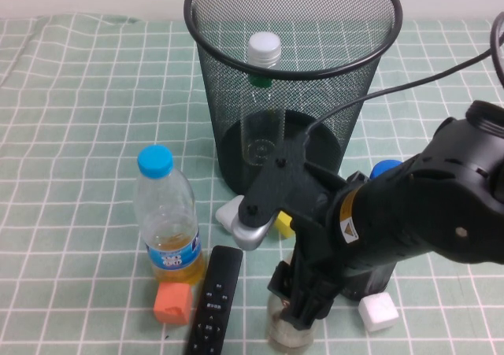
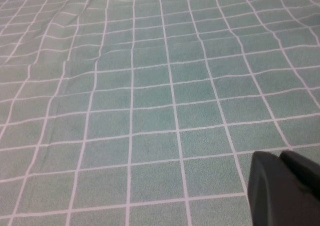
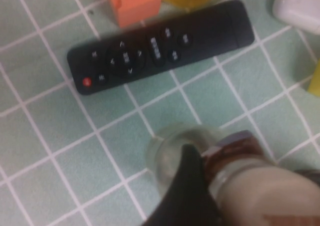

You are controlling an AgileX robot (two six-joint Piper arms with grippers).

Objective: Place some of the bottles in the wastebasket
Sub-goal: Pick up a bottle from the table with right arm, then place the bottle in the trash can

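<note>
The wastebasket (image 1: 315, 73), a black wire-mesh bin, stands at the back centre. The slim bottle (image 1: 264, 52) with white cap and green neck ring stands inside it. The small squat bottle (image 1: 290, 335) stands on the cloth at the front edge, under my right arm. My right gripper (image 1: 303, 308) is down over it. In the right wrist view the beige-capped bottle (image 3: 250, 181) fills the space at my right gripper (image 3: 250, 201), with one black finger (image 3: 185, 201) beside its neck. My left gripper (image 2: 287, 191) hangs shut and empty over bare cloth, outside the high view.
A light-blue-capped bottle with yellow liquid (image 1: 165, 217), a black remote (image 1: 214, 300), an orange cube (image 1: 172, 303), a grey-white object (image 1: 240, 221), a yellow block (image 1: 282, 225) and a white cube (image 1: 378, 312) crowd the front. A blue cap (image 1: 386, 168) peeks out behind my right arm.
</note>
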